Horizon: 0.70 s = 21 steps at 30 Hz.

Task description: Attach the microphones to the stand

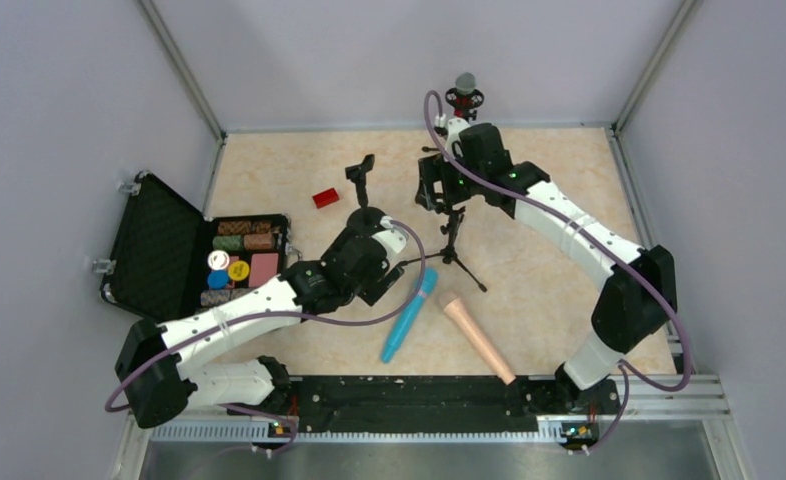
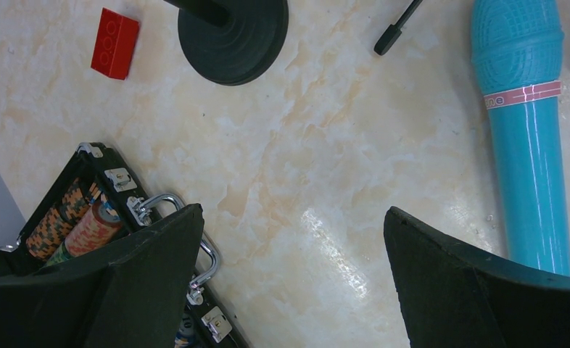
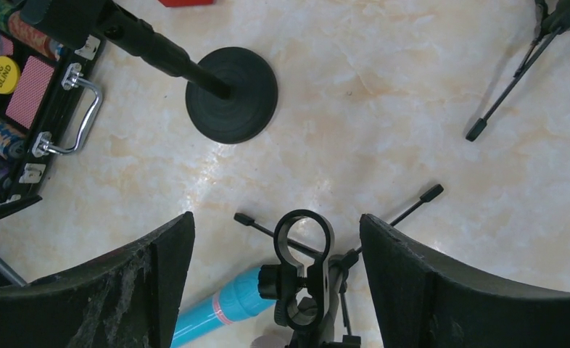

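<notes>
The cyan-blue microphone (image 1: 409, 315) lies flat on the table, with the peach-pink microphone (image 1: 477, 335) lying just right of it. The red microphone (image 1: 463, 97), grey mesh head up, stands upright in a holder at the back. A black tripod stand (image 1: 454, 228) stands mid-table. Its empty ring clip (image 3: 305, 239) sits between the open fingers of my right gripper (image 3: 276, 232), untouched. My left gripper (image 2: 293, 232) is open and empty over bare table. The cyan microphone (image 2: 525, 145) lies to its right, beside the right finger.
A black stand with a round base (image 1: 361, 180) stands left of the tripod; its base shows in the left wrist view (image 2: 233, 32). A small red block (image 1: 325, 198) lies nearby. An open black case (image 1: 169, 255) of poker chips sits at the left.
</notes>
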Each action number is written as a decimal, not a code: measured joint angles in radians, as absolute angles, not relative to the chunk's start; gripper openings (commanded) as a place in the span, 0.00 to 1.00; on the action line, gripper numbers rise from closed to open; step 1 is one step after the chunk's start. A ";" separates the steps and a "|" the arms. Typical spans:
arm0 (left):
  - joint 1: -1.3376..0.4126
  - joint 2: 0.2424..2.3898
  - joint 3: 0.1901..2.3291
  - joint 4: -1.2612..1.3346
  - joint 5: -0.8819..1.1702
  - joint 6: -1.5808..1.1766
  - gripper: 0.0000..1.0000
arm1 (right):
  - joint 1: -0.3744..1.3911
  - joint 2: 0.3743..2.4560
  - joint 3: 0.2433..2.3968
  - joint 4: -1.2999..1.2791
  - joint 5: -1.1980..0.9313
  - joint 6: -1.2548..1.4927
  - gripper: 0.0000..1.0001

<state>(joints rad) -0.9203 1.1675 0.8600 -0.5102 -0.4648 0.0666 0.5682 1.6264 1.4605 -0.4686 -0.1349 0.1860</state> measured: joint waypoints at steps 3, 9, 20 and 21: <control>-0.920 1.168 0.860 -0.510 -0.465 0.069 0.99 | 0.572 1.633 1.473 -0.484 -0.154 0.183 0.81; -0.922 1.168 0.860 -0.511 -0.465 0.072 0.99 | 0.592 1.637 1.489 -0.511 -0.184 0.176 0.80; -0.924 1.168 0.860 -0.511 -0.466 0.074 0.99 | 0.596 1.639 1.494 -0.547 -0.214 0.164 0.79; -0.924 1.168 0.860 -0.511 -0.466 0.074 0.99 | 0.596 1.639 1.494 -0.548 -0.219 0.162 0.79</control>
<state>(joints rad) -0.9237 1.1675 0.8600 -0.5106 -0.4656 0.0742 0.5961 1.6394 1.4944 -0.5476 -0.2188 0.1616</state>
